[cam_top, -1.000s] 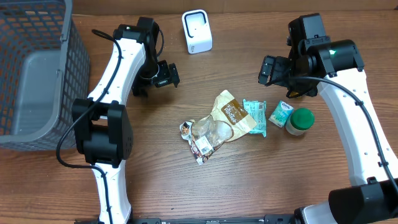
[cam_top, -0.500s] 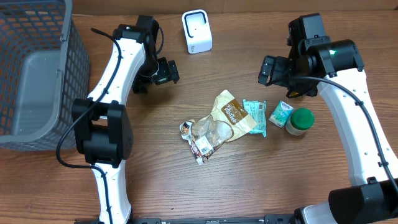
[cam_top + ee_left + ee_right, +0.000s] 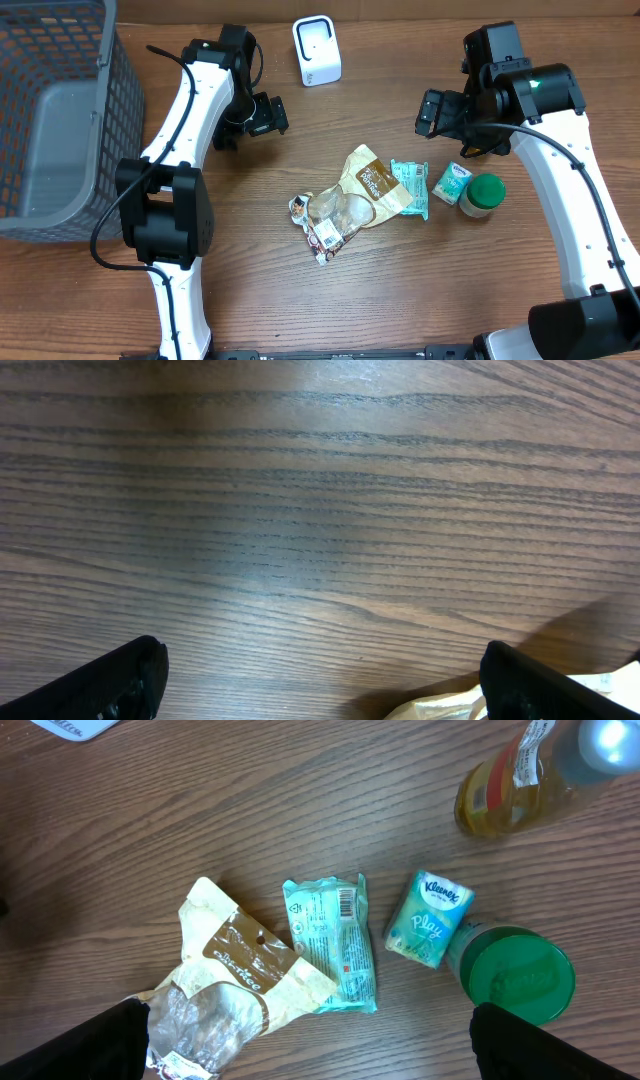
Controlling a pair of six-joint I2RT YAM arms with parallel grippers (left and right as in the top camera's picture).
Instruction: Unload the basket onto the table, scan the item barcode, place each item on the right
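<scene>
Several items lie mid-table: a cream-and-brown snack bag (image 3: 372,182), a clear-fronted bag (image 3: 328,215), a teal packet (image 3: 409,187), a tissue pack (image 3: 451,183) and a green-lidded jar (image 3: 482,194). The white scanner (image 3: 317,50) stands at the back. My left gripper (image 3: 265,118) hovers open to the scanner's front left, over bare wood (image 3: 325,685), with a bag corner (image 3: 440,710) at its right finger. My right gripper (image 3: 432,112) is open above the items (image 3: 310,1045). Below it I see the snack bag (image 3: 245,970), the teal packet (image 3: 332,942) with its barcode up, the tissue pack (image 3: 430,918) and the jar (image 3: 515,975).
A grey mesh basket (image 3: 60,110) fills the far left. A bottle of amber liquid (image 3: 510,785) stands behind the jar in the right wrist view; my right arm hides it from overhead.
</scene>
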